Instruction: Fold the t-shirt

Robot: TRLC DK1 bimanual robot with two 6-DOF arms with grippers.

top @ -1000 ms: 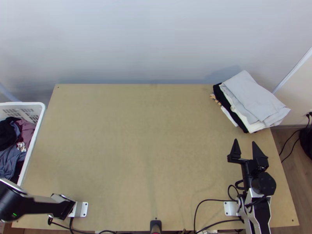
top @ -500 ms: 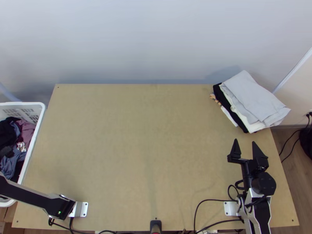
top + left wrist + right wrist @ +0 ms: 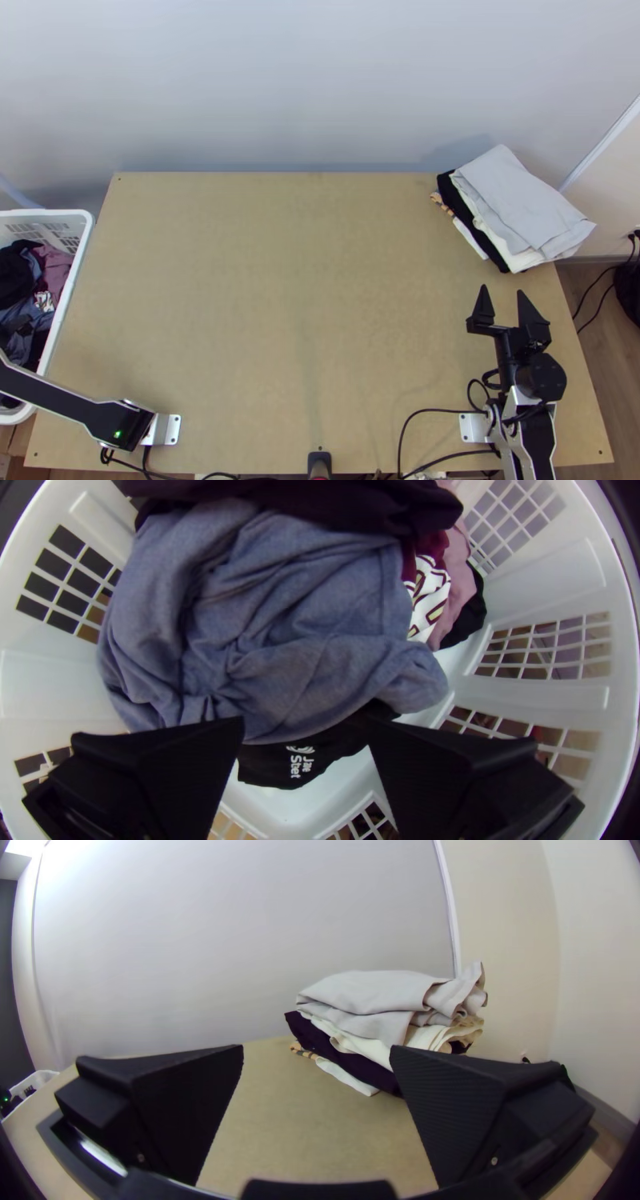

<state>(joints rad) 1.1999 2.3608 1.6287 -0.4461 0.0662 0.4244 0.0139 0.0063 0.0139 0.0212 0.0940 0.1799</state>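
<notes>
Lying bunched inside the white basket (image 3: 40, 687), the blue-grey garment (image 3: 287, 627), probably the t-shirt to fold, is just beyond the left gripper (image 3: 307, 725), crumpled across the line of its gap, so the left arm is much the nearer for a pick. That gripper's fingers stand wide apart with nothing pinched between them, while the right gripper (image 3: 502, 291), well apart from the garment, is spread and empty too.
</notes>
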